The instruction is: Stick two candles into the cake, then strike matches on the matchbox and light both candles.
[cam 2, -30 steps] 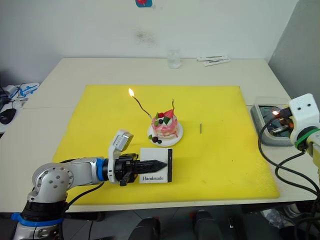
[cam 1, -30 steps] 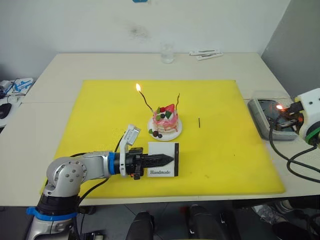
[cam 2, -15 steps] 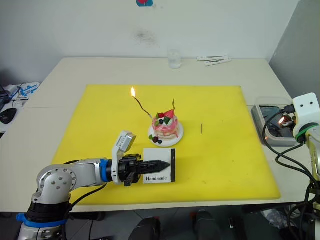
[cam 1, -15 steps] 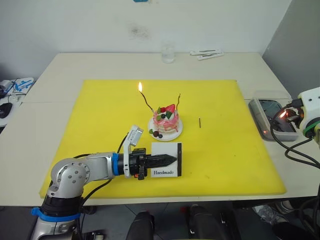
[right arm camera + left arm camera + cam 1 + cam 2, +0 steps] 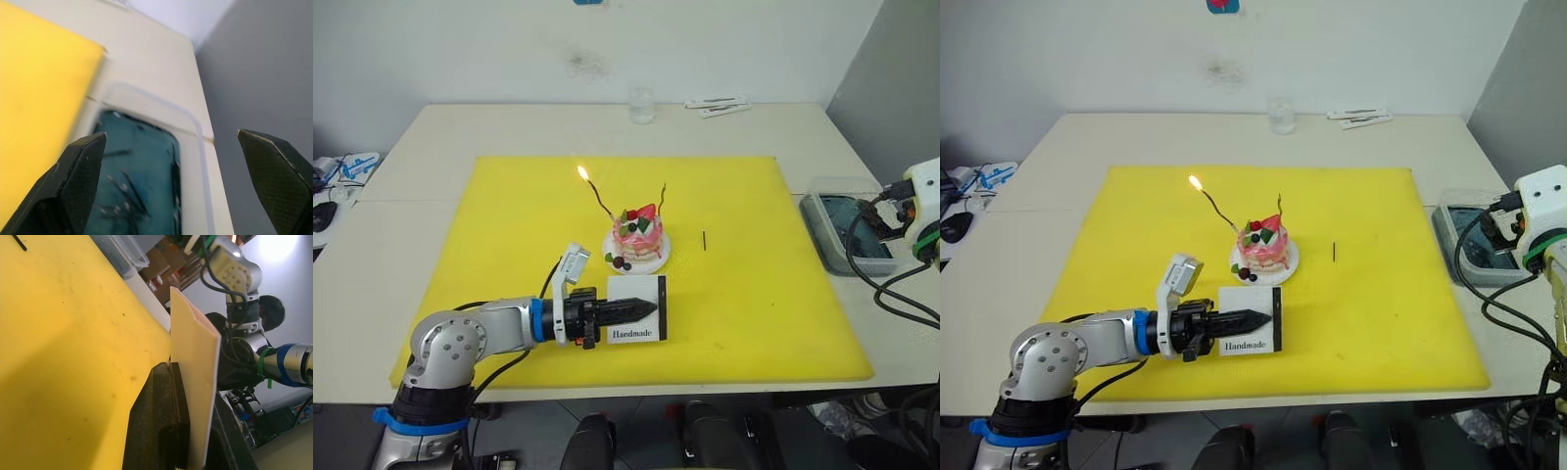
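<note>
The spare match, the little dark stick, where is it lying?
In the left eye view the match lies alone on the yellow mat, just to the right of the cake and not touching its plate.

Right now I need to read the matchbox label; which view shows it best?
The left eye view: the matchbox faces the camera, "Handmade" readable, left claw shut on it. The right eye view matches. The left wrist view sees it edge-on.

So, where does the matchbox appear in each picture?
Left eye view: matchbox in front of the cake, in the left pincer.
Right eye view: same place.
Left wrist view: pale card edge between the fingers.
Right wrist view: not in it.
Shared landmark: yellow mat.
</note>
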Robot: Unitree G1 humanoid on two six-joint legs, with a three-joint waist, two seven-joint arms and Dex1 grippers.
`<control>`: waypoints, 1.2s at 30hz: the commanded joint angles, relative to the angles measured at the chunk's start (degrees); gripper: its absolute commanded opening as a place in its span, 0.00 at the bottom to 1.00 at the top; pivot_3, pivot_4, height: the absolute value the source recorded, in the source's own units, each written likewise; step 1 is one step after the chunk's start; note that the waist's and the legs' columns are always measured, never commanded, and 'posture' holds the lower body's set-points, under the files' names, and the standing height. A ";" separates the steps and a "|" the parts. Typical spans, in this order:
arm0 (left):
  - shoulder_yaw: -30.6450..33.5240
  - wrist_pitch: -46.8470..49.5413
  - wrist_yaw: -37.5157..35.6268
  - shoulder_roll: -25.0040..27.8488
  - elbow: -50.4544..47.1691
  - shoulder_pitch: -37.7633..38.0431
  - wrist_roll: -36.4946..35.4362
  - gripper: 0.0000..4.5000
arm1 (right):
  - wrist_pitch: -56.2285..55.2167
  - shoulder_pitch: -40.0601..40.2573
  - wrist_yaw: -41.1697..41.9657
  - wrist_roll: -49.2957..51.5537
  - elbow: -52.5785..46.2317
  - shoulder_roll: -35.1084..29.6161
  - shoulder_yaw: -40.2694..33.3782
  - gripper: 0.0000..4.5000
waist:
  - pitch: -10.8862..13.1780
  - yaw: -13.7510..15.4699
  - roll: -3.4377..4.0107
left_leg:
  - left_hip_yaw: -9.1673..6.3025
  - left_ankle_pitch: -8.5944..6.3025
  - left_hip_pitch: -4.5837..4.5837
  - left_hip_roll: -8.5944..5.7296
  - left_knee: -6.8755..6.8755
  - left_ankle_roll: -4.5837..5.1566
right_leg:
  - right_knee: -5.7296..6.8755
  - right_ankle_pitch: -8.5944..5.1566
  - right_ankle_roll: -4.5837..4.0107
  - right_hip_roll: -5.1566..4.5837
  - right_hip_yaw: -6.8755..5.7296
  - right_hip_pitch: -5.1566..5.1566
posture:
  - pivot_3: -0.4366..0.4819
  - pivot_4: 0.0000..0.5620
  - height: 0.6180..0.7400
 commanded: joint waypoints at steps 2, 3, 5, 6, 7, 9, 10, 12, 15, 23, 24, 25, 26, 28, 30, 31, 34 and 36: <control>2.04 -0.91 -1.14 2.49 -1.89 1.24 -0.54 0.00 | 4.45 1.87 5.90 10.78 -15.05 1.35 -4.32 0.99 | 0.00 0.03 0.00 | -0.03 0.00 0.00 0.01 0.00 0.00 | 0.00 0.00 0.00 0.00 -0.02 0.01 | 0.48 0.27 1.00; 2.38 -0.93 -1.28 3.14 -1.86 1.59 -0.49 0.00 | 6.05 3.01 5.93 12.56 -18.44 2.30 -4.28 0.99 | 0.00 0.02 0.00 | -0.07 0.00 0.00 0.01 0.00 0.00 | 0.00 0.00 -0.01 0.00 -0.05 0.03 | 0.48 0.27 1.00; 2.91 -0.99 -1.75 4.35 -1.67 2.05 -0.58 0.00 | 8.91 4.53 5.00 15.70 -23.56 4.81 -3.62 0.99 | 0.00 0.12 0.00 | -0.09 0.00 0.01 0.02 0.00 0.00 | 0.01 -0.01 -0.01 0.01 -0.07 0.03 | 0.48 0.27 1.00; 3.07 -1.02 -1.88 4.80 -1.56 2.18 -0.63 0.00 | 9.85 4.96 4.04 16.44 -25.25 6.13 -3.10 0.99 | 0.00 0.24 0.00 | -0.12 0.00 0.01 0.02 0.01 0.00 | 0.01 -0.01 -0.02 0.01 -0.10 0.05 | 0.48 0.27 1.00; 3.23 -1.08 -2.19 5.42 -1.36 2.37 -0.44 0.00 | 10.27 5.56 2.30 16.47 -26.72 8.44 -1.33 0.99 | 0.00 0.33 0.00 | -0.09 0.00 0.00 0.02 0.03 0.00 | 0.01 -0.01 -0.01 0.00 -0.08 0.04 | 0.48 0.27 1.00; 3.61 -1.08 -2.42 6.47 -0.73 2.69 -0.11 0.00 | 10.41 6.64 -1.95 14.82 -28.23 13.30 3.06 0.99 | -0.01 0.31 -0.02 | -0.08 0.00 0.02 0.01 0.05 0.00 | 0.00 -0.09 -0.15 0.00 -0.08 0.05 | 0.48 0.27 1.00; 3.75 -1.12 -2.58 6.86 -0.38 2.79 0.02 0.00 | 10.49 6.90 -3.63 13.92 -28.51 15.04 4.73 0.99 | -0.01 0.29 -0.02 | -0.08 0.00 0.04 0.02 0.05 0.00 | 0.01 -0.11 -0.18 0.00 -0.06 0.04 | 0.48 0.27 1.00; 3.92 -1.40 -3.24 8.00 0.55 3.25 0.95 0.00 | 8.67 7.40 -7.66 9.91 -27.14 19.10 10.47 0.99 | -0.01 0.29 -0.01 | -0.07 0.00 0.04 0.02 0.05 0.00 | 0.04 -0.12 -0.20 0.00 -0.06 0.02 | 0.48 0.27 1.00; 3.85 -1.73 -4.17 9.37 1.41 3.56 1.91 0.00 | 5.44 7.22 -13.12 4.18 -23.38 24.22 16.80 0.99 | -0.01 0.27 0.00 | -0.08 0.01 0.06 0.03 0.03 0.00 | 0.08 -0.14 -0.27 0.01 -0.06 0.00 | 0.48 0.27 1.00; 3.76 -1.58 -5.70 10.82 2.30 2.63 3.33 0.00 | -1.11 2.47 -23.30 -4.00 -9.22 36.82 21.28 0.99 | -0.01 0.27 0.00 | -0.07 0.01 0.04 0.03 -0.02 0.00 | 0.06 -0.06 -0.13 0.00 -0.07 -0.02 | 0.48 0.27 1.00; 3.77 -1.51 -5.89 11.01 2.28 2.54 3.46 0.00 | -1.45 1.75 -23.49 -4.61 -8.15 37.49 21.83 0.99 | -0.01 0.27 0.00 | -0.08 0.01 0.04 0.03 -0.04 0.00 | 0.06 -0.05 -0.13 0.01 -0.08 -0.02 | 0.48 0.27 1.00; 3.79 -1.49 -6.00 11.10 2.29 2.50 3.56 0.00 | -1.81 1.24 -23.25 -4.89 -7.33 38.19 22.24 0.99 | -0.01 0.26 0.01 | -0.10 0.01 0.04 0.04 -0.07 0.00 | 0.07 -0.06 -0.13 0.01 -0.10 -0.03 | 0.48 0.27 1.00; 3.87 -1.44 -6.11 11.21 2.33 2.46 3.59 0.00 | -2.02 0.88 -22.97 -5.02 -6.79 38.74 22.65 0.99 | -0.01 0.25 0.01 | -0.10 0.01 0.05 0.04 -0.11 0.00 | 0.07 -0.06 -0.14 0.01 -0.11 -0.04 | 0.48 0.27 1.00; 3.95 -1.46 -6.21 11.30 2.34 2.44 3.71 0.00 | -2.96 0.42 -22.65 -5.80 -5.41 39.52 23.98 0.99 | -0.01 0.24 0.01 | -0.10 0.01 0.04 0.05 -0.12 0.00 | 0.07 -0.06 -0.14 0.01 -0.12 -0.04 | 0.48 0.27 1.00; 4.04 -1.36 -6.07 11.33 2.26 2.36 3.56 0.00 | -3.84 0.02 -23.19 -6.64 -3.83 40.58 24.95 0.99 | -0.01 0.21 0.01 | -0.10 0.01 0.04 0.05 -0.13 0.00 | 0.06 -0.06 -0.14 0.01 -0.11 -0.04 | 0.48 0.27 1.00; 4.10 -1.27 -5.97 11.32 2.17 2.32 3.40 0.00 | -4.52 -0.24 -23.80 -7.28 -2.61 41.30 25.28 0.99 | -0.01 0.18 0.01 | -0.10 0.01 0.05 0.05 -0.13 0.00 | 0.06 -0.06 -0.14 0.01 -0.11 -0.04 | 0.48 0.27 1.00; 4.09 -1.16 -5.71 11.20 2.00 2.24 3.23 0.00 | -6.93 -1.15 -25.85 -8.66 1.03 43.51 24.86 0.99 | -0.01 0.04 0.01 | -0.10 0.01 0.06 0.05 -0.13 0.00 | 0.08 -0.05 -0.14 0.01 -0.12 -0.04 | 0.48 0.27 1.00; 4.09 -1.04 -5.54 11.12 1.94 2.09 3.08 0.00 | -8.71 -1.96 -26.87 -9.32 3.37 44.70 24.20 0.99 | -0.01 0.01 0.01 | -0.11 0.01 0.06 0.05 -0.12 0.00 | 0.09 -0.05 -0.13 0.01 -0.12 -0.04 | 0.48 0.27 1.00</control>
